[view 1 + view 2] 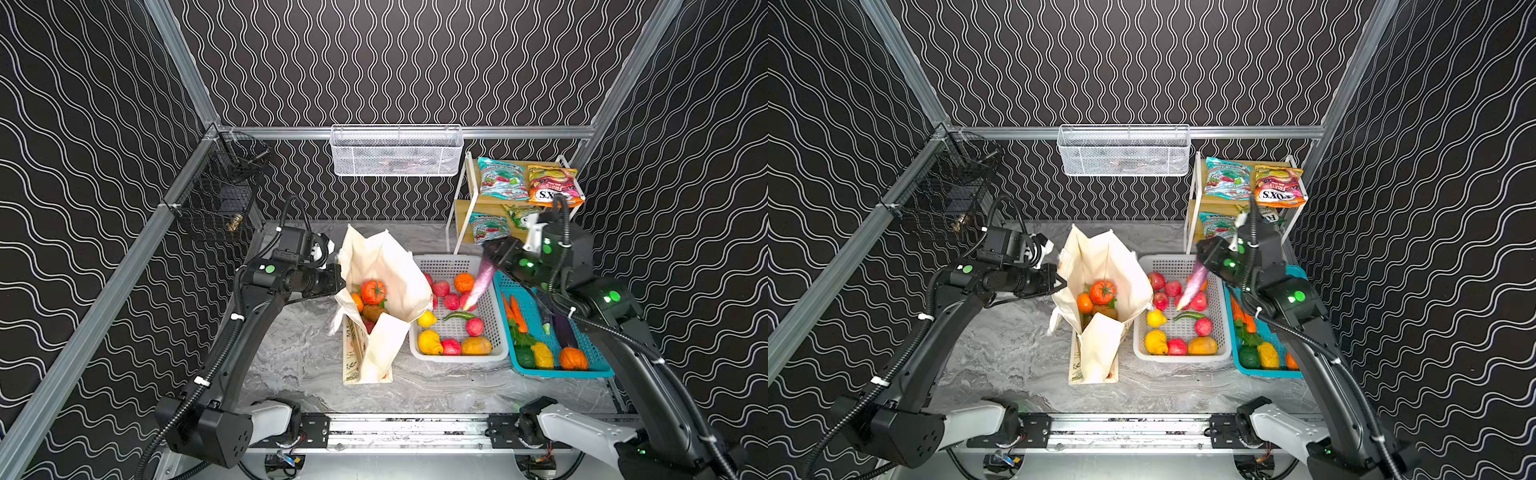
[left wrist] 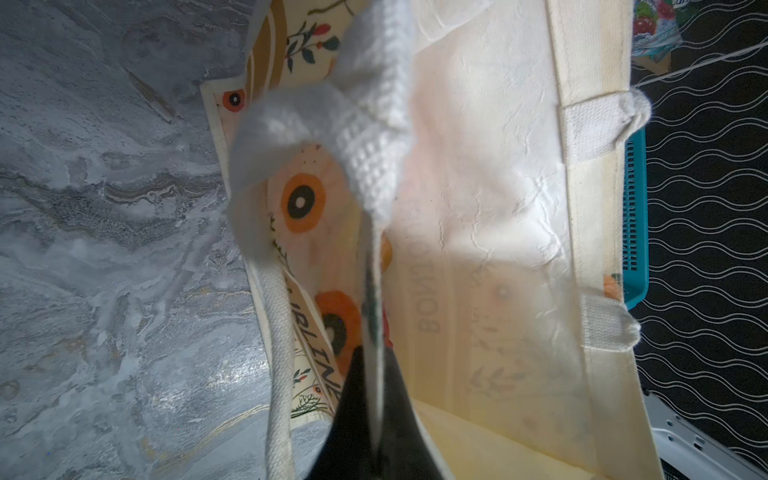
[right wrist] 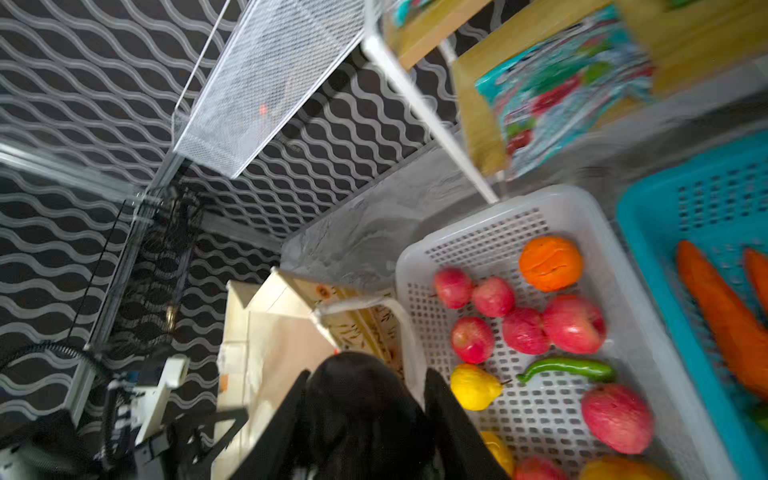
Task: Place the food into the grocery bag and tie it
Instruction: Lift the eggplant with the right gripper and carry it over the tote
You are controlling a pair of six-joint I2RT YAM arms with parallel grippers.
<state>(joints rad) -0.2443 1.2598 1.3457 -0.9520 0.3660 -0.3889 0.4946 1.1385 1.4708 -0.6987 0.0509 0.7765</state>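
The left wrist view showed the left gripper pinching the grocery bag's rim; beside the bag, the right gripper clasped a blurred pink item.

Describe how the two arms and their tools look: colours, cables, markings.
Both arms are matt black with boxy joint housings; the left arm and right arm each rise from a white base link on a silver rail. Corrugated black cable runs along each, held by white ties. Round green lights glow on the joints. The left tool and right tool have black fingers.
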